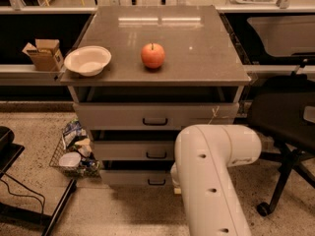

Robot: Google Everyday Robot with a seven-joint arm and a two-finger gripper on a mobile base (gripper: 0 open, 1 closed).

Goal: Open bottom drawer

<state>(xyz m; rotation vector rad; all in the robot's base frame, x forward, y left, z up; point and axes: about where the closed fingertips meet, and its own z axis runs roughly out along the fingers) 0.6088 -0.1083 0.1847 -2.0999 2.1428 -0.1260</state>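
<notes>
The grey cabinet has three drawers. The bottom drawer (133,177) is the lowest and smallest, with a small black bar handle (156,182); its front is pulled slightly open. The middle drawer (128,150) and the top drawer (123,116) are above it. My white arm (211,171) rises from the lower edge of the view and covers the right end of the bottom drawer. My gripper is hidden behind this arm, somewhere low in front of the cabinet's right side.
A red apple (153,55) and a white bowl (88,60) sit on the cabinet top (197,48). A wire basket of items (74,154) stands on the floor at the left. A black office chair (285,117) is at the right. A cardboard box (43,54) is on the left shelf.
</notes>
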